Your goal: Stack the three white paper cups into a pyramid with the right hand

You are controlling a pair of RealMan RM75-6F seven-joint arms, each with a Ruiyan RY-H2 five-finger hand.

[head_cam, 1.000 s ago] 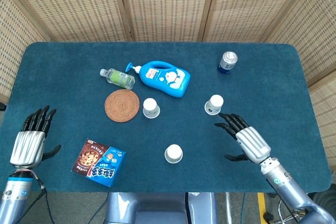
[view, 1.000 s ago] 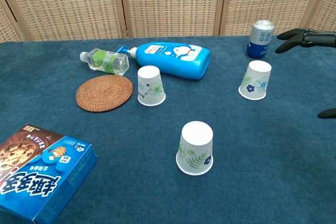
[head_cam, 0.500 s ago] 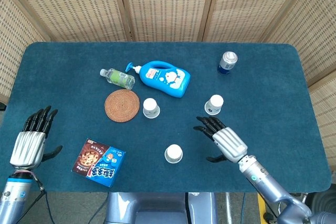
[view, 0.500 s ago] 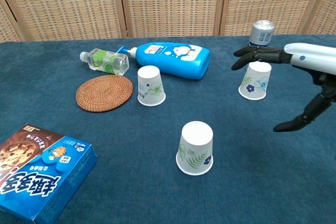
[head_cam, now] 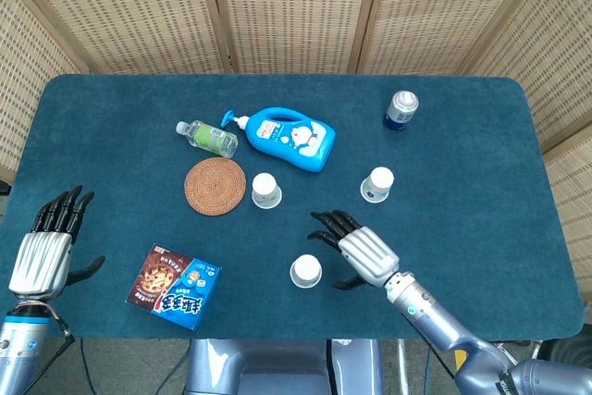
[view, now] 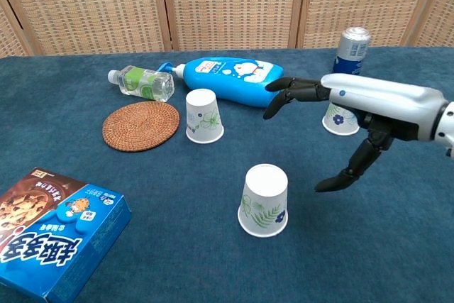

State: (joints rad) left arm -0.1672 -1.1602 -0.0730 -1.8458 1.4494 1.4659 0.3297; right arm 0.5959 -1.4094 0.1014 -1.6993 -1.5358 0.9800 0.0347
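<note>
Three white paper cups stand upside down and apart on the blue table: a near cup (head_cam: 306, 271) (view: 264, 200), a left cup (head_cam: 265, 190) (view: 203, 116) beside the coaster, and a far right cup (head_cam: 376, 184) (view: 340, 120), partly hidden by my arm in the chest view. My right hand (head_cam: 356, 249) (view: 355, 111) hovers open just right of the near cup, fingers spread, thumb hanging down, touching nothing. My left hand (head_cam: 48, 247) rests open at the table's left front edge, seen only in the head view.
A woven coaster (head_cam: 215, 186), a small green-label bottle (head_cam: 209, 138) and a blue pump bottle (head_cam: 289, 138) lie at centre left. A drink can (head_cam: 400, 110) stands at the back right. A blue snack box (head_cam: 175, 287) lies near the front left edge.
My right hand has swept left from the right side of the table, past the far right cup, to just beside the near cup. My left hand stayed about where it was. The cups have not moved.
</note>
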